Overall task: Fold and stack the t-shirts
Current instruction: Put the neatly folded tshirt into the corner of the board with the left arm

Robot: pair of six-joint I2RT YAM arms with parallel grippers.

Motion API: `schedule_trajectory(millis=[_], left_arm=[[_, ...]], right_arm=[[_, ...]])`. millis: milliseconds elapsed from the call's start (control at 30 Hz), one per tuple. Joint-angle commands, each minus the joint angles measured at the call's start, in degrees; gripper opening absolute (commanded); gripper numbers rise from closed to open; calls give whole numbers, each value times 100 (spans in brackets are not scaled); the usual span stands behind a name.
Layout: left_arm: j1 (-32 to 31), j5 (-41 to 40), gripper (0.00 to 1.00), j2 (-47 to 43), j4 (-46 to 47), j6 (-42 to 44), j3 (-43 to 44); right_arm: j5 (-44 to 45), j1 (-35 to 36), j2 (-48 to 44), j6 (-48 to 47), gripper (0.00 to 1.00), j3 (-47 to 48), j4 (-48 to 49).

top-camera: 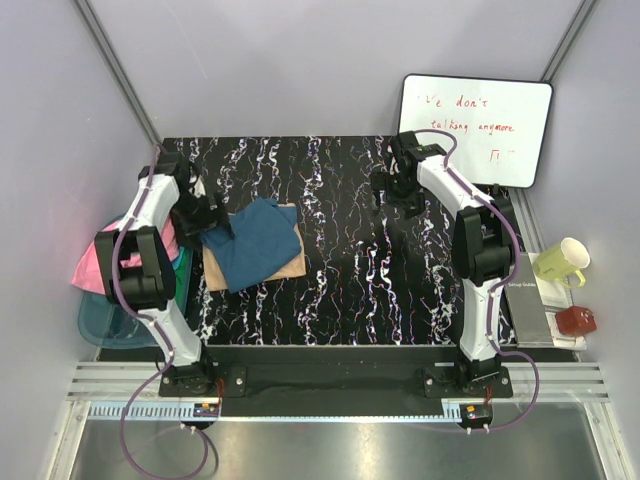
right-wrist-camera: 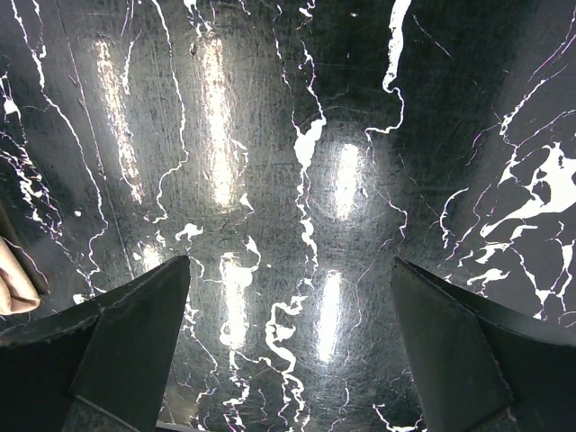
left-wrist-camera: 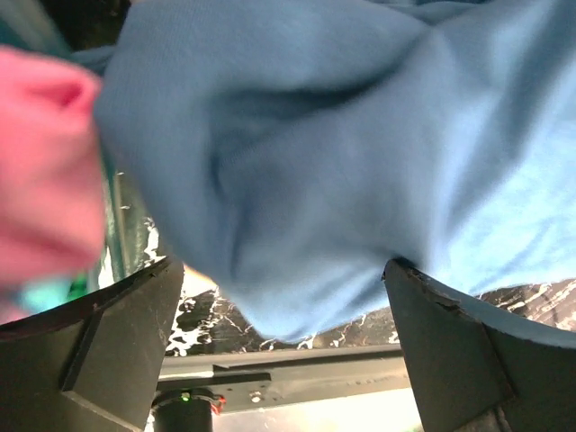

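Observation:
A folded dark teal-blue t-shirt [top-camera: 262, 243] lies on a folded tan t-shirt [top-camera: 291, 267] at the left of the black marbled table [top-camera: 350, 280]. My left gripper [top-camera: 212, 218] sits at the blue shirt's left edge. In the left wrist view its fingers [left-wrist-camera: 108, 342] stand wide apart, and a fold of the blue t-shirt [left-wrist-camera: 315, 162] droops between them without being pinched. My right gripper [top-camera: 392, 190] hovers at the back right. It is open over bare table [right-wrist-camera: 297, 135] with nothing between its fingers [right-wrist-camera: 135, 342]. An edge of the tan t-shirt [right-wrist-camera: 13, 279] shows at that view's left border.
A teal tub [top-camera: 100, 320] off the table's left edge holds a pink t-shirt [top-camera: 100, 265], which also shows as a blurred pink mass [left-wrist-camera: 45, 162], and some green cloth. A whiteboard [top-camera: 475, 115] leans at the back right. A yellow mug [top-camera: 562, 262], a booklet [top-camera: 525, 300] and a red object [top-camera: 576, 320] lie on the right.

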Motion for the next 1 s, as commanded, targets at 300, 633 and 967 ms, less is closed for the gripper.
schedule_trajectory(millis=[300,633,967], left_arm=[[-530,1029,99,-2647,1488,14,-306],[-2323,415,99,-1365,1401,234,158],[-3115,-8,99,-160,1041,331,941]], right_arm=[[310,41,-1627,242,100,-467,489],[653,32,-2358,479,100,-1576,744],[890,41,-2710,585,100,-2227,814]])
